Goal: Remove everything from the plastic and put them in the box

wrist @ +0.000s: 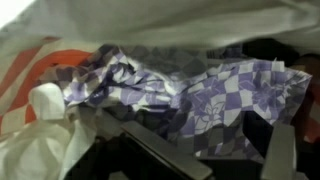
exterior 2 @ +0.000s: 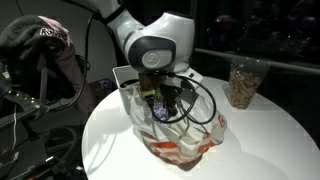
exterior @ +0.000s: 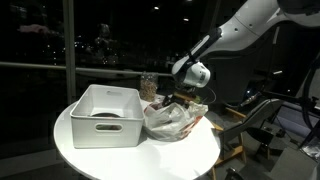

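The wrinkly whitish plastic (exterior: pixel 170 122) (exterior 2: pixel 190 135) lies on the round white table beside the box (exterior: pixel 105 115), a rigid white bin. My gripper (exterior: pixel 181 99) (exterior 2: pixel 165 103) reaches down into the bag's mouth. In the wrist view a lavender-purple checked cloth (wrist: pixel 200 95) fills the middle, bunched inside the bag (wrist: pixel 38 135). The gripper (wrist: pixel 215 150) is open: one dark finger (wrist: pixel 150 150) and the other (wrist: pixel 283 150) stand apart on either side of the cloth, not closed on it. Reddish-orange colour shows through the bag's bottom (exterior 2: pixel 180 152). From these views I can see partly into the box.
A clear jar (exterior 2: pixel 243 82) (exterior: pixel 149 86) with brownish contents stands behind the bag on the table (exterior 2: pixel 260 140). The table's edge runs close to the bag. Dark equipment and a chair surround the table; black cables hang from the gripper over the bag.
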Robot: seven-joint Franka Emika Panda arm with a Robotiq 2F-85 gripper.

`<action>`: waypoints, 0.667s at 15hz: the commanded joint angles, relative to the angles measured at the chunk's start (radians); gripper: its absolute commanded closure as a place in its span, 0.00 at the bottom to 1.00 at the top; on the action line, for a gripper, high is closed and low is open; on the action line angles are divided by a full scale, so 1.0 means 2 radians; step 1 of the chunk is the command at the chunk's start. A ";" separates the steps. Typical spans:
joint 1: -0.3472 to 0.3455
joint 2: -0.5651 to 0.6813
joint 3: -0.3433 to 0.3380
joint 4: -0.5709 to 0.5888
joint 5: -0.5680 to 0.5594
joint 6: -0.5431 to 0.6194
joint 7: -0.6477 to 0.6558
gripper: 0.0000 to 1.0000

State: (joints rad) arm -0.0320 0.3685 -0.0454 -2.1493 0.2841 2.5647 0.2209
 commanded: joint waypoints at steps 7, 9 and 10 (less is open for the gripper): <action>0.032 0.041 -0.039 -0.002 -0.045 0.110 0.086 0.42; 0.041 0.045 -0.047 -0.003 -0.053 0.113 0.103 0.57; 0.043 0.045 -0.048 -0.003 -0.054 0.111 0.109 0.64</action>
State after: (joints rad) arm 0.0184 0.4512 -0.1115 -2.1521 0.2057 2.7562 0.3765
